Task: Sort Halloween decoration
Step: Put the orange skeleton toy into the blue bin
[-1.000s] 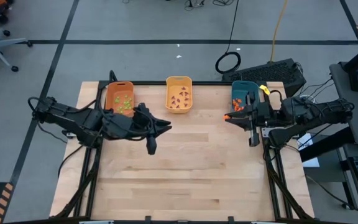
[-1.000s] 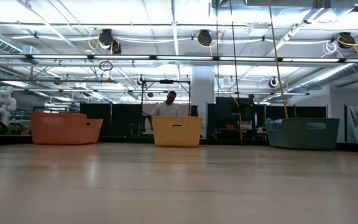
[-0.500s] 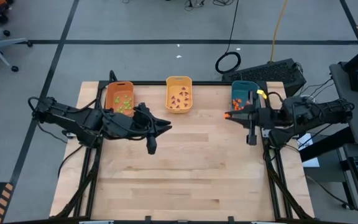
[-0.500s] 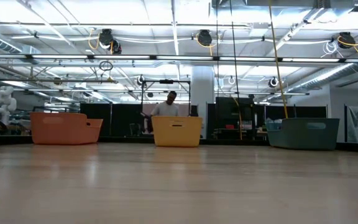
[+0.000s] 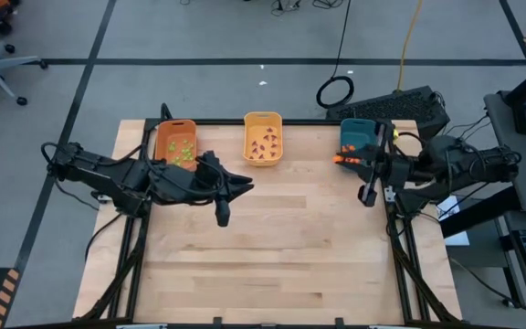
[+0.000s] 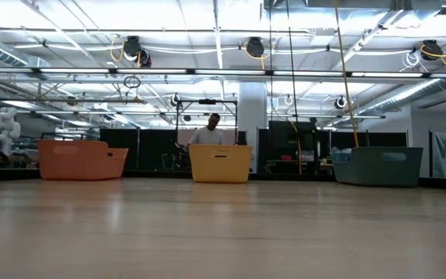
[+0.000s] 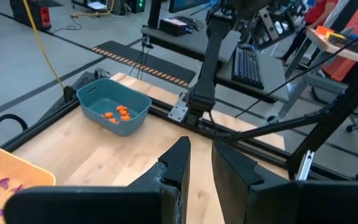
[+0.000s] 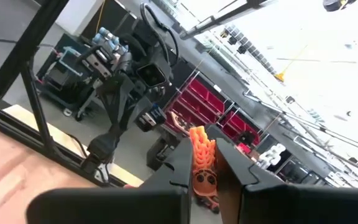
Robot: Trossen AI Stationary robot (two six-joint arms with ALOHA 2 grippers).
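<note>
Right gripper [image 5: 338,161]: we see it pinching an orange trinket [image 8: 202,163] between its fingertips — over the teal bin [image 5: 358,128].
Left gripper [image 7: 199,163]: we see a slim gap, nothing held — above the table [image 5: 272,247].

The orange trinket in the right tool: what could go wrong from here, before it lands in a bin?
1. The right tool pinches the orange trinket only between its fingertips, with most of it sticking out, so it could slip free early.
2. In the high view the trinket is near the edge of the teal bin, so if released now it might hit the rim or fall onto the table.
3. The left tool waits over the table, apart from the right one; little collision risk.
</note>
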